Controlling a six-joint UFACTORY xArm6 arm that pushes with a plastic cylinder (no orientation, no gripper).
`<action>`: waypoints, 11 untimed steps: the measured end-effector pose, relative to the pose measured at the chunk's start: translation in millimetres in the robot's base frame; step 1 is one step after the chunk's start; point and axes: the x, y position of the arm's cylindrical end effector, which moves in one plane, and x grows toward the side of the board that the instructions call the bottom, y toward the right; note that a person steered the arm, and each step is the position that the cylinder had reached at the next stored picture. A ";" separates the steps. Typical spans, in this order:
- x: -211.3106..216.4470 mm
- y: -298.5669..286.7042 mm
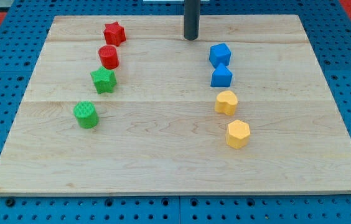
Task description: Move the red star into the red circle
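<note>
The red star (114, 33) lies at the upper left of the wooden board (175, 155). The red circle (108, 56), a round red block, sits just below it with a small gap between them. My tip (191, 37) rests on the board near the top middle, well to the right of the red star and apart from every block.
A green star (103, 80) and a green round block (86, 115) continue the left column downward. On the right stand two blue blocks (220, 54) (221, 76), a yellow heart-like block (226, 102) and a yellow hexagonal block (238, 133). Blue pegboard surrounds the board.
</note>
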 end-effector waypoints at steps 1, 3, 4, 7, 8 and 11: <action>0.0 0.0; -38.0 -26.8; -63.2 -89.4; -51.0 -200.7; -49.3 -140.5; -31.0 -199.6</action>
